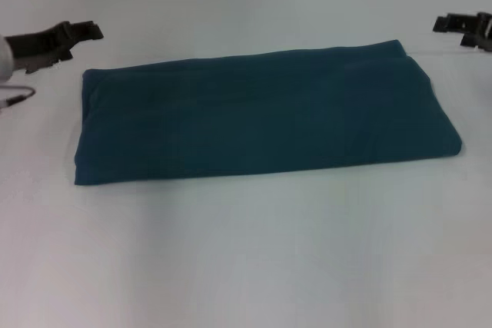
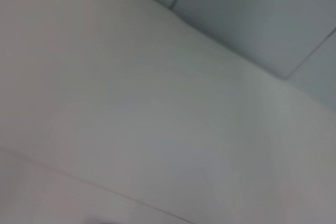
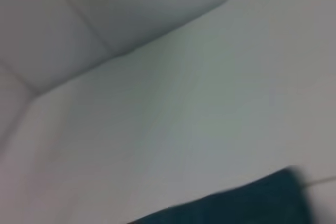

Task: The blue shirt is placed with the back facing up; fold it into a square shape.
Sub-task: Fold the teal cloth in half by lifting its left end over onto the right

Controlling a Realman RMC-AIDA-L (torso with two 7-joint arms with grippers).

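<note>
The blue shirt (image 1: 261, 117) lies on the white table (image 1: 246, 259) folded into a long flat rectangle, plain side up, running across the middle of the head view. One edge of the blue shirt (image 3: 236, 205) also shows in the right wrist view. My left gripper (image 1: 73, 36) hovers off the shirt's far left corner, apart from the cloth. At the far right edge my right gripper (image 1: 461, 27) hangs just beyond the shirt's far right corner, also clear of it. Neither holds anything that I can see.
The white table top (image 2: 131, 119) meets a tiled floor (image 2: 252, 14) past its far edge in the left wrist view. A thin cable (image 1: 17, 97) trails beside the left arm.
</note>
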